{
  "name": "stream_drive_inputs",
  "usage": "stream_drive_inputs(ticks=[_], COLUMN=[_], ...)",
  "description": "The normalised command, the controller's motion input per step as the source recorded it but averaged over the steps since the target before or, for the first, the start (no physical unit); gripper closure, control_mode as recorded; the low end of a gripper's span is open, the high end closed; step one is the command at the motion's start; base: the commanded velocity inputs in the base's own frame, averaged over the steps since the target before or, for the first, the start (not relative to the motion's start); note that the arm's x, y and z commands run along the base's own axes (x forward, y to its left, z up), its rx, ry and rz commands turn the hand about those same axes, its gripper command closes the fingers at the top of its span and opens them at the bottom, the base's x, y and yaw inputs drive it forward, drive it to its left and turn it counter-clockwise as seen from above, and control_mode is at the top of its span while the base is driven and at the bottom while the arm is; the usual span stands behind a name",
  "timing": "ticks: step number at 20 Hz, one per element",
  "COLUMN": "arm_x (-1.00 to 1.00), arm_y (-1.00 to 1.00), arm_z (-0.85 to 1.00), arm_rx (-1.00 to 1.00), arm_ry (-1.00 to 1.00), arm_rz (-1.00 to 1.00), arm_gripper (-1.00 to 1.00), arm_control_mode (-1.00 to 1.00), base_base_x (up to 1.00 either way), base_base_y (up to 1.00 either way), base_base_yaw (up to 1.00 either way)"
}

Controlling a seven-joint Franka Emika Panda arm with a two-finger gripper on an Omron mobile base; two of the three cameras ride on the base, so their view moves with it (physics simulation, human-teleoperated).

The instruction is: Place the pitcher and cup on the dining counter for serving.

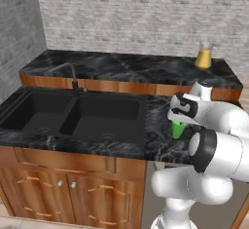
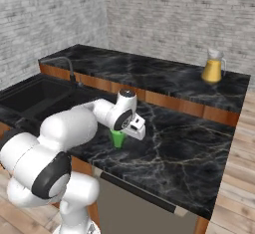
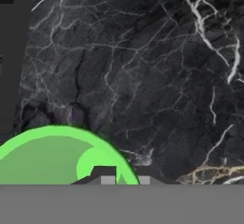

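The small green cup (image 1: 177,129) (image 2: 118,138) stands upright on the lower black marble worktop (image 2: 174,153), just right of the sink. My gripper (image 1: 179,121) (image 2: 122,131) (image 3: 125,180) points down onto it. In the hand view the two fingertips sit close together astride the right side of the cup (image 3: 47,161) rim, shut on it. The amber-yellow pitcher (image 1: 204,57) (image 2: 213,68) stands upright at the far right end of the raised dining counter (image 1: 126,65) (image 2: 149,73), well beyond the gripper.
A black double sink (image 1: 73,113) (image 2: 25,93) with a dark faucet (image 1: 73,74) (image 2: 67,66) lies left of the cup. Brick walls rise behind the dining counter and to the left. Bare marble stretches right of the cup.
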Motion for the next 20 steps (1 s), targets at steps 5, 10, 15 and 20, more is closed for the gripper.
stream_drive_inputs(ticks=[5,10,15,20], arm_x=[-0.54,-0.5,-0.67,-0.15], arm_y=[0.1,0.33,0.33,0.11], arm_z=[0.64,0.6,0.27,0.0], arm_rx=[0.0,0.0,-0.01,0.0], arm_ry=[-0.14,-0.08,-0.15,-0.05], arm_rz=[0.0,0.0,0.02,0.02], arm_gripper=[1.0,1.0,1.0,1.0], arm_control_mode=[-1.0,-1.0,-1.0,1.0], base_base_x=[0.0,0.0,0.0,-0.72], base_base_y=[0.0,0.0,0.0,0.62], base_base_yaw=[0.0,0.0,0.0,0.12])
